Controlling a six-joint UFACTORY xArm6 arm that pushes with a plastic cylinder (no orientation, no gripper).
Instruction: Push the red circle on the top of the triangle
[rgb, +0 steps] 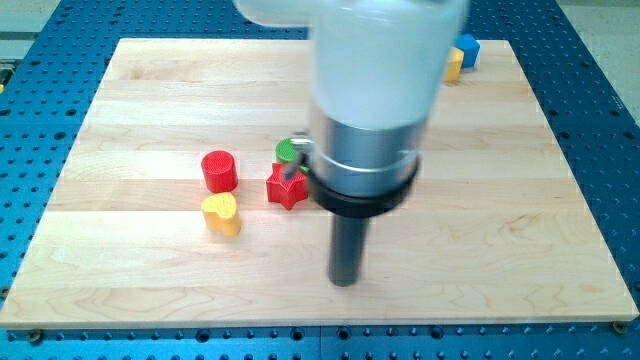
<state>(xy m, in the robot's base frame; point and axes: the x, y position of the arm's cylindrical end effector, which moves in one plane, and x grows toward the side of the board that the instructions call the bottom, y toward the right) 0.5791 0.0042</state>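
A red circle block (218, 171) stands on the wooden board left of centre. A yellow heart block (221, 213) lies just below it. A red star block (287, 186) lies to the circle's right, with a green block (290, 150) just above the star, partly hidden by the arm. No triangle can be made out. My tip (345, 280) is moving low over the board below and to the right of the red star, well to the right of the red circle and touching no block.
A blue block (467, 48) and a yellow block (453, 65) sit at the board's top right, partly hidden by the arm's large white and grey body (375, 80). A blue perforated table (40, 150) surrounds the board.
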